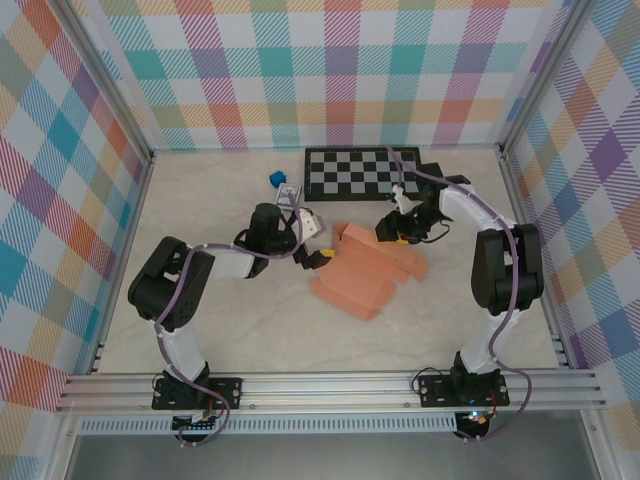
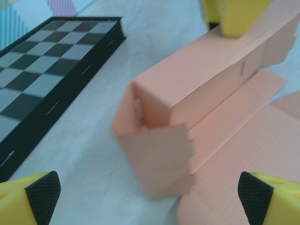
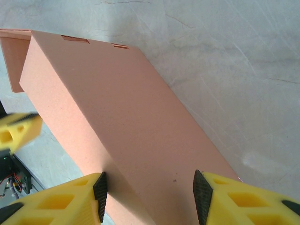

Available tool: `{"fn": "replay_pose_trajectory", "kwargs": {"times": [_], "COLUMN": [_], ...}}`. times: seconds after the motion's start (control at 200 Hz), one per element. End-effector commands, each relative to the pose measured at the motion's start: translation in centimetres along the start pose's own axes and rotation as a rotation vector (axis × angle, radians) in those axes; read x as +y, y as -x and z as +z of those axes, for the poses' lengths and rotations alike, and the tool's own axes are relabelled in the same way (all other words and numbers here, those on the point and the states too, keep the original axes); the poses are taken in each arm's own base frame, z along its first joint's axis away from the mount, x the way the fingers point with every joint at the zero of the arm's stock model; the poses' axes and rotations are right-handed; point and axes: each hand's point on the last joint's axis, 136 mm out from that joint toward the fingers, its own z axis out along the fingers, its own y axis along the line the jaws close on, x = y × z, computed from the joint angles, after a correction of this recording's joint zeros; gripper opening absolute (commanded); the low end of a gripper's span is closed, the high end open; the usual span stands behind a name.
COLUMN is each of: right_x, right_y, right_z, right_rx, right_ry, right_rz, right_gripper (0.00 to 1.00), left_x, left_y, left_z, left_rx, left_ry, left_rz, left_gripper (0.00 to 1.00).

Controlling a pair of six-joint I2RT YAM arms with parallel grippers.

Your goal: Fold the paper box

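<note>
Paper box (image 1: 370, 272): salmon-orange cardboard, partly folded, lying mid-surface between the two arms. One long wall is folded over into a hollow ridge (image 2: 197, 70). An end flap (image 2: 154, 159) stands up at the ridge's near end in the left wrist view. The remaining panels lie flat on the surface (image 1: 200, 320).

Right gripper (image 1: 396, 232): its jaws are part open around the folded ridge at the box's far end. The black pads (image 3: 100, 194) straddle the cardboard (image 3: 117, 117).

Left gripper (image 1: 318, 256): just beside the box's left end, jaws spread wide and holding nothing. In its wrist view the fingertips (image 2: 44, 192) sit at the bottom corners, clear of the upright flap.

Checkerboard (image 1: 365, 172) lies flat behind the box. A small blue cube (image 1: 273, 179) sits to the checkerboard's left, apart from the box.
</note>
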Motion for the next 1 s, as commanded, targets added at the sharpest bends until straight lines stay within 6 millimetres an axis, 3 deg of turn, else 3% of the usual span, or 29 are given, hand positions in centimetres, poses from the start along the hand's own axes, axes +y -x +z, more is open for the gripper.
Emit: {"fn": "replay_pose_trajectory", "kwargs": {"times": [0.0, 0.205, 0.415, 0.545, 0.82, 0.995], "right_x": [-1.1, -1.1, -1.2, -1.0, -1.0, -1.0], "right_y": [-1.3, -1.5, -1.6, -1.5, -1.4, -1.4], "right_z": [0.5, 0.6, 0.5, 0.5, 0.6, 0.6], "right_rx": [0.044, 0.047, 0.049, 0.046, 0.040, 0.034], "right_ry": [-0.053, -0.053, -0.055, -0.053, -0.050, -0.047], "right_rz": [0.002, 0.002, 0.004, 0.001, 0.007, 0.001], "right_gripper": [0.53, 0.53, 0.53, 0.52, 0.51, 0.50], "left_x": [1.5, 1.6, -0.3, -0.7, -3.1, -4.2], "left_y": [0.7, 0.9, 1.1, 0.9, 2.1, 1.9], "left_z": [-0.8, 0.7, 1.7, 2.1, 2.9, 3.6], "left_rx": [0.011, -0.013, -0.016, -0.015, -0.037, -0.025], "left_ry": [-0.010, -0.077, -0.169, -0.210, -0.278, -0.305], "left_rz": [0.093, 0.086, 0.102, 0.083, 0.085, 0.074], "left_gripper": [0.95, 0.74, 0.72, 0.60, 0.59, 0.51]}}
